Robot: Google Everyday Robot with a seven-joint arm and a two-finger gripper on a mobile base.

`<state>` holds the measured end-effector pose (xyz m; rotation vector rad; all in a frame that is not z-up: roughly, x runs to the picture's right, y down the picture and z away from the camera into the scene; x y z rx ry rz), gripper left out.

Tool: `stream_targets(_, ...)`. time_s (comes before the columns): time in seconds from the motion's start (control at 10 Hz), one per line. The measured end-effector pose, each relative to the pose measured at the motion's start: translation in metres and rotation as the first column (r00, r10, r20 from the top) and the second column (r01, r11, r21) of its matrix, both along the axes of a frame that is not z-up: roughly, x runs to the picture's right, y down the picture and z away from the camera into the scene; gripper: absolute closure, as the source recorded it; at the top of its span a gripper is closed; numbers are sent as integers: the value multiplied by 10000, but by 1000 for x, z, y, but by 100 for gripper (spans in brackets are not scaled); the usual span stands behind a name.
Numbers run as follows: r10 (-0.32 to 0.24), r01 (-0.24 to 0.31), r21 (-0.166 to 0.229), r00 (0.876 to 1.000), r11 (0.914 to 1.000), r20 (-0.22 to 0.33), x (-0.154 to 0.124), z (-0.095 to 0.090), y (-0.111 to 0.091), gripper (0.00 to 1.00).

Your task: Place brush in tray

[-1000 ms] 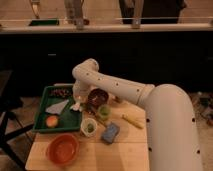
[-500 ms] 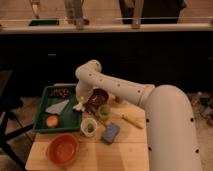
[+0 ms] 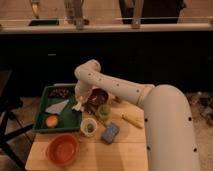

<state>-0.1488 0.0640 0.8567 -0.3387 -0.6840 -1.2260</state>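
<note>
- Steeply bent, the white arm (image 3: 125,90) comes in from 4 o'clock and folds at a rounded elbow over the table's far side. It then drops to the gripper (image 3: 80,101), which hangs over the right rim of the tray (image 3: 42,127).
- Whether the gripper is clamped or slack cannot be told. A pale slim bit at its tip, seemingly the brush (image 3: 77,106), sits at that rim, just inside the tray.
- A dark red bowl (image 3: 98,96) stands close at the gripper's 3 o'clock. A green cup (image 3: 103,111) and a pale cup (image 3: 88,126) crowd in at 5 o'clock.
- Bare tray floor shows at the gripper's 8 o'clock, between a flat grey scrap (image 3: 57,106) and a round orange fruit (image 3: 51,121).
- The tray is dark green, rectangular and low-rimmed, and the table (image 3: 125,155) is light wood.
- A blue sponge (image 3: 110,132) and a yellow stick (image 3: 132,121) lie at the table's middle. A round orange bowl (image 3: 62,149) sits at 7 o'clock by the front edge.
</note>
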Motion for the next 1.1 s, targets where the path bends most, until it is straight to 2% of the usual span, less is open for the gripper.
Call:
stream_targets(0.4,-426,426,15,9983,9991,401,-15,0,-7,100)
stream_targets(1.1,-882,875,146,9944,9961,574,-30,-9,-20,100)
